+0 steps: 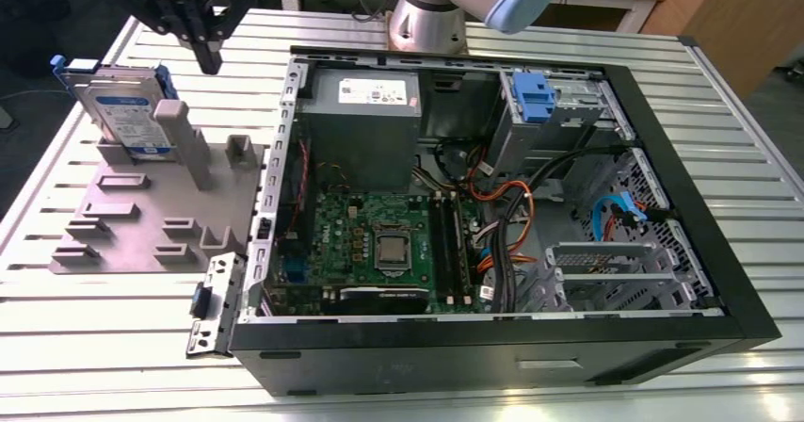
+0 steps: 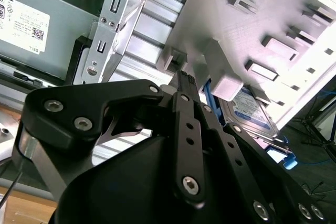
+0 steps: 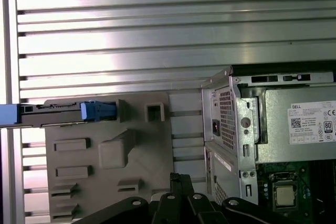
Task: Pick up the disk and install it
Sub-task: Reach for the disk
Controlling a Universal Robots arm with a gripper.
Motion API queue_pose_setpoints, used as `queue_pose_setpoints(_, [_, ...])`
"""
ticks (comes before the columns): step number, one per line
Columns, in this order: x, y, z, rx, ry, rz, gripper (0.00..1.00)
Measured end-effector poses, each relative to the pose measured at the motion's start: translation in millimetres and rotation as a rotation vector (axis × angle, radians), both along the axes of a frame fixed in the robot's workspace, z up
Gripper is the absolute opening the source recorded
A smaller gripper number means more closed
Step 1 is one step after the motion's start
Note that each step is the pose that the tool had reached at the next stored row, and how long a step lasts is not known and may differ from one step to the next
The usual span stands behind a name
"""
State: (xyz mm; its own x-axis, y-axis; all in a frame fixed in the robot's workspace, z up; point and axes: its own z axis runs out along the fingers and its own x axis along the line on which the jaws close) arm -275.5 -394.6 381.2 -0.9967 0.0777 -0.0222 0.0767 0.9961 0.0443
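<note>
The disk stands upright on edge in a slot of the grey holder plate, at the exterior view's left of the computer case. Its white-and-blue label faces forward and its blue carrier frame shows at the top. My gripper hangs just above and to the exterior view's right of the disk, apart from it, with its black fingers shut and nothing between them. In the first wrist view the disk appears edge-on, away from my gripper. In the second wrist view my gripper points near the disk.
The open computer case lies on the slatted metal table. Inside it are a grey power supply box, a motherboard, cables and a drive bay with a blue latch. A tall post of the holder stands beside the disk.
</note>
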Motion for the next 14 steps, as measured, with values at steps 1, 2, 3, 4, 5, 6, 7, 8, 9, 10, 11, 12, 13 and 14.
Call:
queue_pose_setpoints(1, [-0.2,0.0,0.0,0.0,0.0,0.0,0.11])
queue_pose_setpoints(2, [-0.4,0.0,0.0,0.0,0.0,0.0,0.11])
queue_pose_setpoints(3, [-0.6,0.0,0.0,0.0,0.0,0.0,0.11])
queue_pose_setpoints(4, [-0.8,0.0,-0.1,0.0001,-0.0001,0.0,0.11])
queue_pose_setpoints(5, [-0.9,0.0,-0.1,0.0001,-0.0001,0.0,0.11])
queue_pose_setpoints(6, [-1.5,0.0,-0.1,0.0,0.0,0.0,0.11])
queue_pose_setpoints(7, [-2.0,0.0,-0.2,0.0,0.0,0.0,0.11])
queue_pose_setpoints(8, [-2.2,0.0,-0.2,0.0,0.0,0.0,0.11])
queue_pose_setpoints(9, [-2.3,0.0,-0.2,0.0,0.0001,0.0,0.11])
queue_pose_setpoints(10, [-2.6,0.0,-0.2,0.0,0.0001,0.0,0.11])
queue_pose_setpoints(11, [-2.7,0.0,-0.2,0.0,0.0,0.0,0.11])
queue_pose_setpoints(12, [-3.0,0.0,-0.2,-0.0001,0.0001,0.0,0.11])
queue_pose_setpoints(13, [-3.2,0.0,-0.3,0.0,0.0,0.0,0.11])
queue_pose_setpoints(14, [-3.3,0.0,-0.3,0.0,0.0001,0.0,0.11])
